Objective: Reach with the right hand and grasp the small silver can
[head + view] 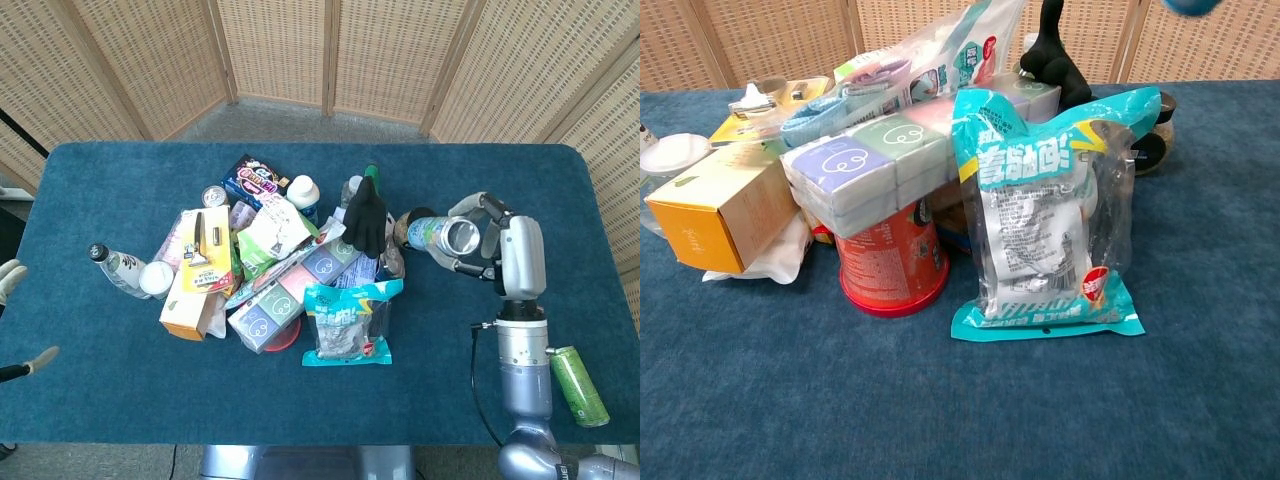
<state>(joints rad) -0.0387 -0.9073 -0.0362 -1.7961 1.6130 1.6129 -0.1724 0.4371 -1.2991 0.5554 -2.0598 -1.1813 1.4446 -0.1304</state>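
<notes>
My right hand (498,243) grips the small silver can (447,235) and holds it in the air, right of the pile. The can is tipped on its side, its shiny top facing the head camera and its blue-green body pointing towards the pile. At the top edge of the chest view only the can's blue end (1188,5) shows; the hand itself is out of that frame. My left hand (12,275) peeks in at the far left edge, off the table, fingers apart and holding nothing.
A pile of packets, boxes and bottles fills the table's middle, with a turquoise snack bag (345,322) at the front and a black glove (366,218) beside a dark jar (412,228). A second small can (214,194) sits in the pile. A green can (577,385) lies near the front right edge.
</notes>
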